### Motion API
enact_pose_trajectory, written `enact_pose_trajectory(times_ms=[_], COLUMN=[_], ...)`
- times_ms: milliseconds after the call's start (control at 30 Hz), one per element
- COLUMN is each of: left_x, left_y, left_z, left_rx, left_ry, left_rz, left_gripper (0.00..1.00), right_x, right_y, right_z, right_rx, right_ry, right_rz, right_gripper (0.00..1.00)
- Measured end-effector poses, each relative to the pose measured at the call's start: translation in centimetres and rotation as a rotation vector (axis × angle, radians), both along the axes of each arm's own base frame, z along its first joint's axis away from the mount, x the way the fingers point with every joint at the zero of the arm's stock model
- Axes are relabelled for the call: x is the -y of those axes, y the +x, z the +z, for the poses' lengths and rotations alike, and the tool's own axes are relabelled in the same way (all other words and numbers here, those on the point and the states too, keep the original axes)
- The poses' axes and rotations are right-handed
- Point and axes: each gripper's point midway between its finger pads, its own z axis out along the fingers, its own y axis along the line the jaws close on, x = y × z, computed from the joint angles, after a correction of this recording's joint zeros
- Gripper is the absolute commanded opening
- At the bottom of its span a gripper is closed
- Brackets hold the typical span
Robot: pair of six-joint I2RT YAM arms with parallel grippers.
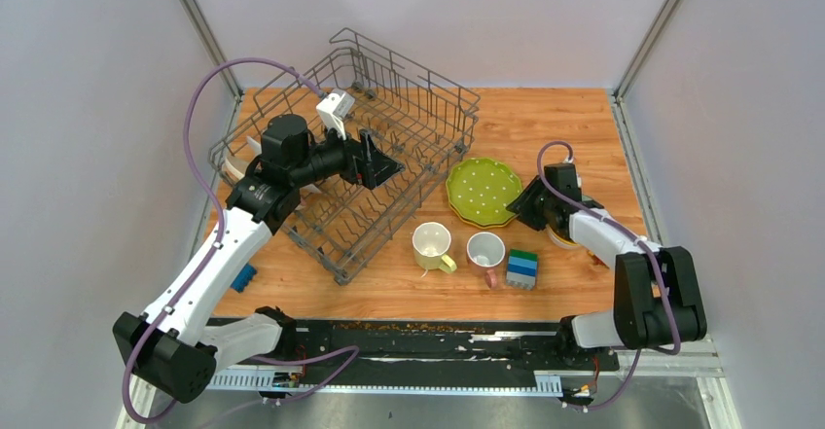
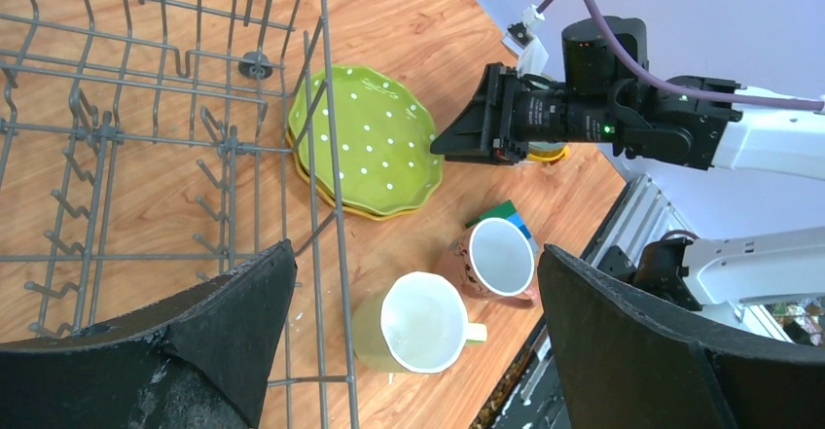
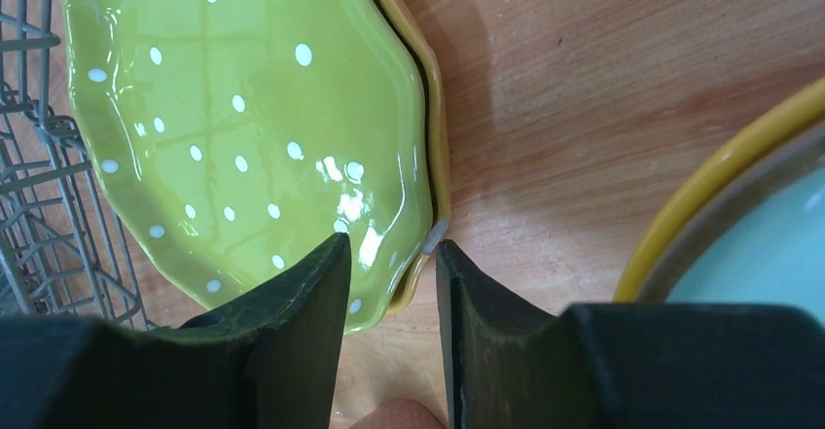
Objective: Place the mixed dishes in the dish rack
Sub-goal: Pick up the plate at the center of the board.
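A green white-dotted scalloped plate lies on a yellow plate just right of the grey wire dish rack. My right gripper straddles their near rim, one finger over the green plate and one outside; a narrow gap still shows, so it is open. A yellow-orange bowl sits under that arm. A pale yellow mug and a white pink-handled mug stand upright in front of the rack. My left gripper hangs wide open and empty over the rack's right side.
Stacked green-blue toy blocks stand right of the white mug. A pale dish sits inside the rack's left end. A small blue item lies by the left arm. The rack's wire wall runs right beside the plates.
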Motion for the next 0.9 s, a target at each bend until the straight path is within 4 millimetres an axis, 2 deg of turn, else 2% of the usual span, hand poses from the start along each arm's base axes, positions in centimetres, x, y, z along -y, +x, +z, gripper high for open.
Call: enact_pose_trajectory(times_ms=[300,400,500,600,733,900], left_x=[-0.1,-0.2,-0.25,-0.3,-0.34,-0.36], left_y=[0.07,0.17,0.2,0.25,0.29,0.33], left_z=[-0.13,-0.22,-0.36,-0.4,-0.42,-0.45], left_rx=[-0.004,-0.006,-0.01,-0.011,-0.011,-0.011], left_ry=[0.004,0.008,0.011,0.012,0.013,0.014], left_rz=[0.008,0.016,0.021,0.025,0.028,0.03], left_gripper=[1.0,1.0,1.0,1.0,1.0,1.0], right_x=[0.14,0.15,0.23,0.28,0.54,0.7], right_y=[0.37,0.34,0.33,0.4,0.63,0.73], right_z=[-0.57,-0.64,-0.83,-0.9,-0.95,-0.86], right_rx=[-0.023,-0.029,-0.037,-0.041,-0.041,-0.037], right_ry=[-0.012,-0.014,-0.021,-0.03,-0.041,-0.045], right_rz=[-0.006,-0.004,0.0,0.009,0.006,0.0], right_gripper=[0.3,0.24,0.22,0.1,0.0,0.0])
